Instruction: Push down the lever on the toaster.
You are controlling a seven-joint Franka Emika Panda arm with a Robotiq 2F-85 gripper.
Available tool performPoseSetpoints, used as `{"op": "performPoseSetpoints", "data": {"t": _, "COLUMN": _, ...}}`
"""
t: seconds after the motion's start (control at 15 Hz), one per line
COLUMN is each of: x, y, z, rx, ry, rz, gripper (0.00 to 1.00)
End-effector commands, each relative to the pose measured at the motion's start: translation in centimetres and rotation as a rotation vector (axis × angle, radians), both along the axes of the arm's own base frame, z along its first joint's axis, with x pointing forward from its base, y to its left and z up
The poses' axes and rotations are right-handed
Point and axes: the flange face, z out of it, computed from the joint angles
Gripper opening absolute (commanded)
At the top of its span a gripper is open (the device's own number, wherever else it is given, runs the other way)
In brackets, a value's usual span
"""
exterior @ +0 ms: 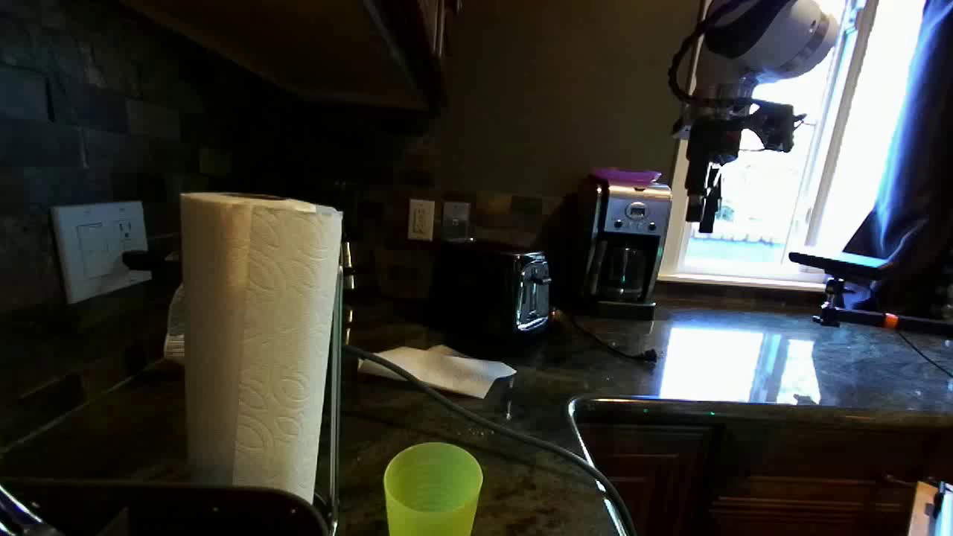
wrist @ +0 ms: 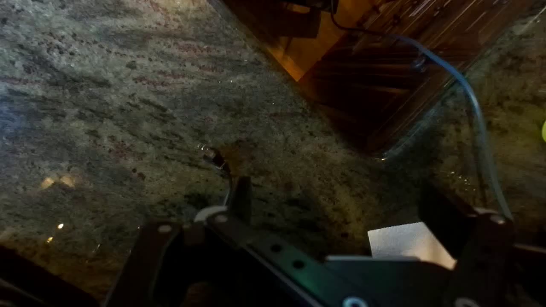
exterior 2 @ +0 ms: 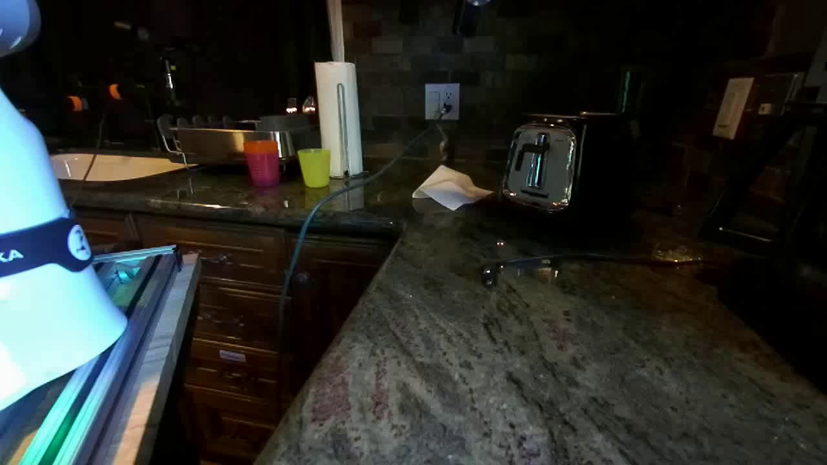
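On the countertop [exterior 2: 504, 361], near the coffee maker [exterior: 636, 212], stands the toaster [exterior 2: 561, 166], its lever [exterior 2: 534, 148] looking raised. The fingers [wrist: 242, 198] hang wide apart and well clear; I'd narrow them first, square up just above the lever, then press straight down so the toaster doesn't skid.

- Below the jaws of your gripper [wrist: 335, 196]: the countertop [wrist: 128, 106].
- In the wrist view, ahead of your jaws: a plug [wrist: 217, 160] to the left, a cable [wrist: 470, 94] to the right.
- In an exterior view, lower left of your jaws: the coffee maker [exterior: 629, 231]; farther left, the toaster [exterior: 510, 290].
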Motion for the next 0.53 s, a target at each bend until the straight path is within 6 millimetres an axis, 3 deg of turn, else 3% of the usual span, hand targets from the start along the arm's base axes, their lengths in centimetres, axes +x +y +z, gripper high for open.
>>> {"op": "performPoseSetpoints", "data": {"t": 0.0, "x": 0.0, "y": 0.0, "z": 0.0, "rx": 0.0, "ry": 0.001, "rz": 0.0, "gripper": 1.0}}
{"op": "performPoseSetpoints", "data": {"t": 0.2, "x": 0.0, "y": 0.0, "z": 0.0, "rx": 0.0, "ry": 0.001, "rz": 0.0, "gripper": 1.0}}
{"op": "performPoseSetpoints", "data": {"t": 0.47, "x": 0.6, "y": 2.1, "z": -1.3, "rx": -0.011, "ry": -0.037, "rz": 0.038, "gripper": 1.0}}
